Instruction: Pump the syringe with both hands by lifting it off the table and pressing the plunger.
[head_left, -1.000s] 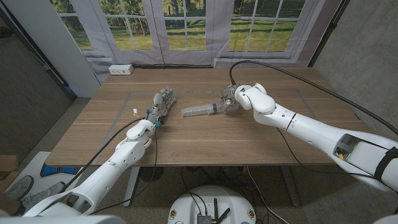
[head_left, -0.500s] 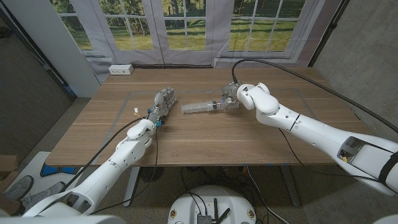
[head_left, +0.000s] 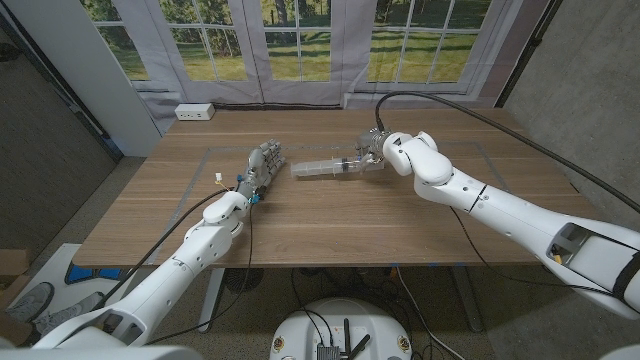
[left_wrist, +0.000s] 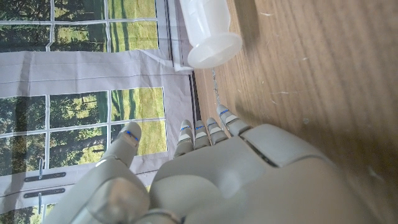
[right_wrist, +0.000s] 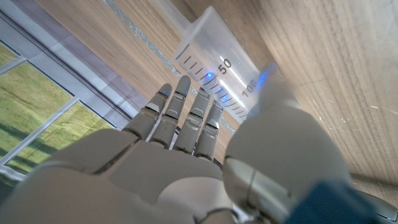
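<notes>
The clear plastic syringe (head_left: 322, 167) is held crosswise near the middle of the wooden table (head_left: 330, 225), a little to the far side. My right hand (head_left: 384, 154) grips its plunger end, so the barrel points toward my left hand. In the right wrist view, the graduated barrel (right_wrist: 214, 65) runs out past the fingers of my right hand (right_wrist: 186, 162), with the thumb beside it. My left hand (head_left: 261, 167) stands at the barrel's free end, fingers straight and apart, holding nothing. The barrel's free end (left_wrist: 208, 28) casts a shadow on the wood just beyond the left hand's fingertips (left_wrist: 205, 134).
A white outlet box (head_left: 195, 111) sits at the table's far left edge, under the curtained windows. Thin tape lines (head_left: 190, 190) mark a rectangle on the tabletop. A black cable (head_left: 470, 112) arcs over the right arm.
My right hand has lifted the syringe a little, its free end still pointing at the left hand. The left hand has not moved.
</notes>
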